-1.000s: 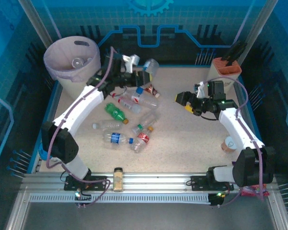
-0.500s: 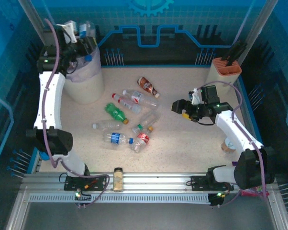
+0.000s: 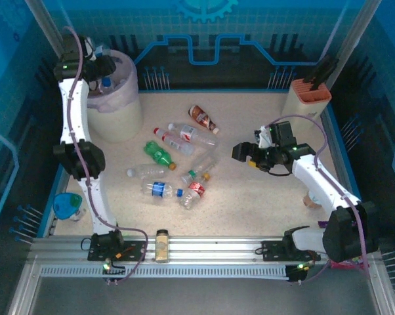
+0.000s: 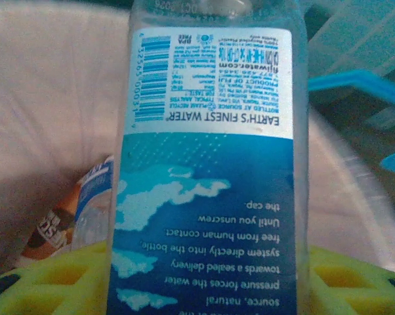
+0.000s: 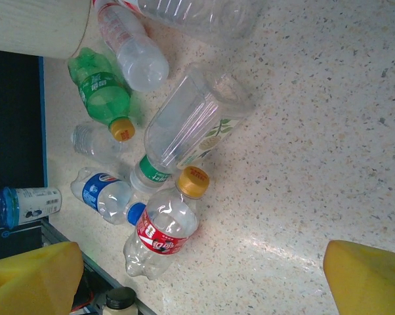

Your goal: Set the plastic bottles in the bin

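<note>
At ten o'clock, above the bin [image 3: 119, 121], the left gripper [image 3: 100, 67] is clasping a blue-labelled bottle [image 4: 204, 164]; releasing well inside the rim is wisest. The right gripper [image 3: 242, 152] is hovering wide open.

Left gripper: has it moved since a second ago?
Yes. The left gripper swung left from over the table to above the bin, holding a blue-labelled water bottle.

We see two arms of white shells and black joints. The left arm [image 3: 71, 128] is bolted on a black base [image 3: 115, 246] at seven o'clock, and the right arm [image 3: 321, 185] at five o'clock. A lilac cable [image 3: 81, 152] runs along each. Small green lights [image 3: 65, 65] glow near both wrists. The fingers [image 5: 35, 275] are blocky and yellow.
</note>
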`<move>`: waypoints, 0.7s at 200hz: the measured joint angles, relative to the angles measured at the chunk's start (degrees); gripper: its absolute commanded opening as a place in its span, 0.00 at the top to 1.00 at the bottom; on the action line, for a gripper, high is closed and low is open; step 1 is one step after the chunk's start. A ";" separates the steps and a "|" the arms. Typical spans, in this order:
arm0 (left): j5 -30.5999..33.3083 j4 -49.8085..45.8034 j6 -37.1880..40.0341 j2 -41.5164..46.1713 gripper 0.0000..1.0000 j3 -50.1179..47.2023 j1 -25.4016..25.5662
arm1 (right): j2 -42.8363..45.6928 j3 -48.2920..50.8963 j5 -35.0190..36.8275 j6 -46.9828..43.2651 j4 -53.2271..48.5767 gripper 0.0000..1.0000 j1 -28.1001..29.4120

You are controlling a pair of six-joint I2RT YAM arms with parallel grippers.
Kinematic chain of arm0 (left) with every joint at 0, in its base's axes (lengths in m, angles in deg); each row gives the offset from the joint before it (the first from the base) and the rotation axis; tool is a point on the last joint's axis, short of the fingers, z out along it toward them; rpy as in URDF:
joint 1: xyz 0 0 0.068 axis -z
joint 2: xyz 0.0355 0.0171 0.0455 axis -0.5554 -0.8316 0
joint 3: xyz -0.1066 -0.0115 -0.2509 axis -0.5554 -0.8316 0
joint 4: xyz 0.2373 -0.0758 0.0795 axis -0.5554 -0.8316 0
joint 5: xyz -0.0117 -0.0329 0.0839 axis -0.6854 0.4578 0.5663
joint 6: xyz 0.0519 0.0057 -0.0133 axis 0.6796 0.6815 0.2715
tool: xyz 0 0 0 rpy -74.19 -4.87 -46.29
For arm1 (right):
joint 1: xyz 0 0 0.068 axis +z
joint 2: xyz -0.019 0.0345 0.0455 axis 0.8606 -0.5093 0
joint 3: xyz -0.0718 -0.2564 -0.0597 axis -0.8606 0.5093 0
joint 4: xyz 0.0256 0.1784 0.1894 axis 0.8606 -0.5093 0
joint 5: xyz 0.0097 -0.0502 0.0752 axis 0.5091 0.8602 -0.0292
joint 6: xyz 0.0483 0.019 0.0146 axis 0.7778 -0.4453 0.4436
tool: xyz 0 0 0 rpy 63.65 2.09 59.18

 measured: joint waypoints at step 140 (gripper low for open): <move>1.97 -2.93 4.50 -2.97 0.02 -2.93 -0.26 | -3.48 0.15 8.76 10.56 5.62 0.04 11.63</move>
